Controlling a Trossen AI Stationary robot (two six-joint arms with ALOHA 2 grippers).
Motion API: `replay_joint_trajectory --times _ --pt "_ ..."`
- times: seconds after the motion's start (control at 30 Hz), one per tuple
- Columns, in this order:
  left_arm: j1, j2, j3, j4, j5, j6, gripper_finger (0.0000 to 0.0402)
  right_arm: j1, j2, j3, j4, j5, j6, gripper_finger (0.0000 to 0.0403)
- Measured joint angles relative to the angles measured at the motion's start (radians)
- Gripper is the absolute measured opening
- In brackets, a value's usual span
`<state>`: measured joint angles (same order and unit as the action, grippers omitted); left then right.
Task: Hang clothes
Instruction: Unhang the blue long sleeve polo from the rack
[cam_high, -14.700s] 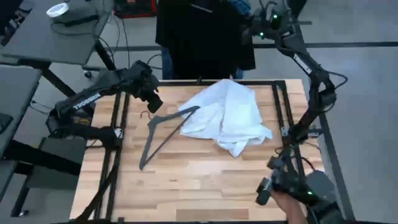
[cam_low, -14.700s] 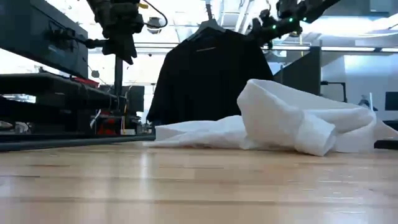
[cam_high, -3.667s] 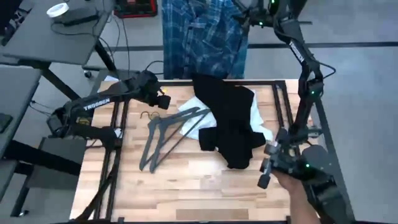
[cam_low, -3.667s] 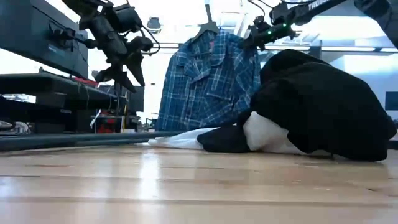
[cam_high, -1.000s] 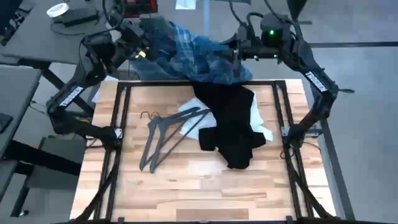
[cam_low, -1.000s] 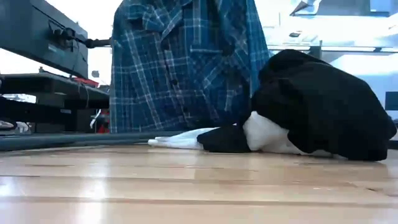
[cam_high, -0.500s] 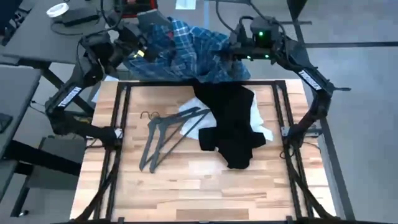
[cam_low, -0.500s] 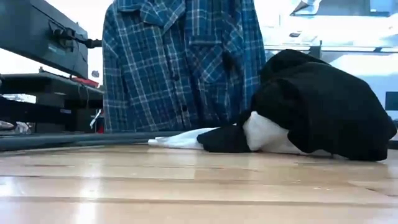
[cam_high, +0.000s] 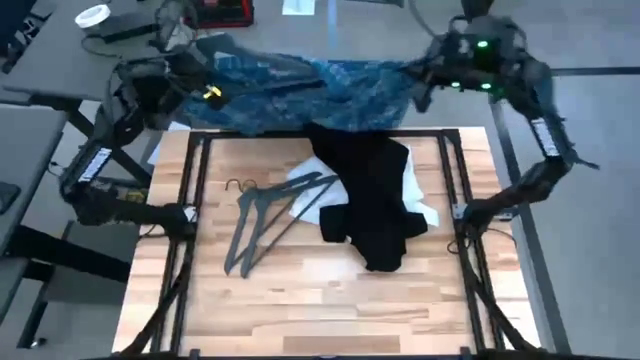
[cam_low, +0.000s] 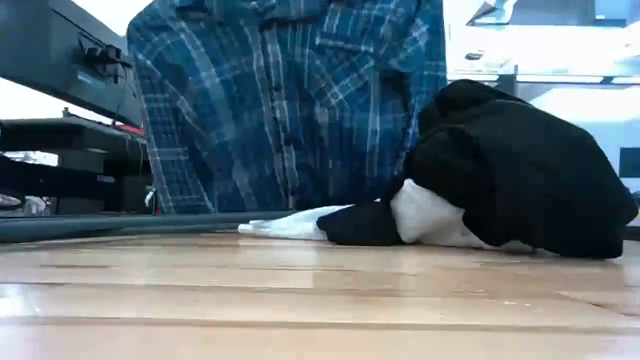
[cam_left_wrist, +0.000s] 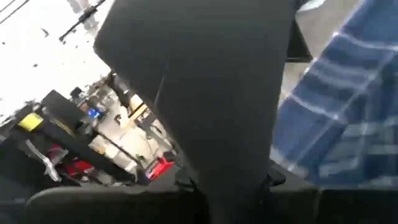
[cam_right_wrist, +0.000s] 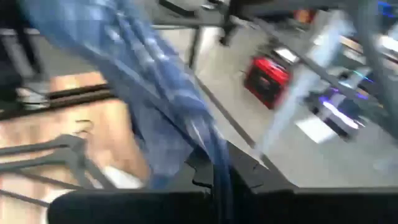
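So the right arm is pulling the plaid shirt (cam_high: 300, 90) off the hanger that the left arm holds, stretching it flat over the far edge of the bench (cam_high: 300, 320). Looking like taking the hanger (cam_high: 262, 215) out of it. The left claw (cam_high: 205, 88) is gripping the hanger and the right claw (cam_high: 425, 85) is pinching the shirt. The black top (cam_high: 375, 200) is lying on the white top (cam_high: 425, 212). The low view is showing the shirt hanging down like a curtain.

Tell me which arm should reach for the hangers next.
Left, probably. The hangers lie on the table's left half, nearer the left tool; the right tool sits farther off. The right holds the plaid shirt, the left its hanger.
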<state>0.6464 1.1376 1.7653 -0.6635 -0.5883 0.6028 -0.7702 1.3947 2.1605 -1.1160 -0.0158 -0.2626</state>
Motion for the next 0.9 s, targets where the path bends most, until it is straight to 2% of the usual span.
replay_joint_trajectory --times 0.17,0.33,0.4,0.47,0.63,0.7,0.9 --pt "0.006 -0.010 -0.002 0.077 0.124 -0.105 0.0039 0.001 -0.014 0.000 0.017 -0.006 0.026 0.0000" --pt "0.008 0.001 -0.002 0.327 0.278 -0.392 0.0039 0.120 0.015 0.004 0.107 -0.001 0.019 0.0000" --pt "0.008 -0.004 0.001 0.401 0.352 -0.461 0.0039 0.156 0.033 0.002 0.130 0.002 0.004 0.0000" --pt "0.007 -0.010 0.002 0.457 0.420 -0.473 0.0039 0.172 0.038 0.000 0.135 0.020 -0.011 0.0000" --pt "0.007 -0.037 0.001 0.436 0.435 -0.425 0.0039 0.172 0.014 0.000 0.142 0.035 -0.004 0.0000" --pt "0.007 -0.052 0.000 0.432 0.474 -0.420 0.0039 0.185 -0.002 0.000 0.193 0.031 -0.005 0.0000" --pt "0.006 -0.076 0.001 0.376 0.501 -0.360 0.0039 0.281 -0.064 0.054 0.382 -0.076 0.040 0.0000"
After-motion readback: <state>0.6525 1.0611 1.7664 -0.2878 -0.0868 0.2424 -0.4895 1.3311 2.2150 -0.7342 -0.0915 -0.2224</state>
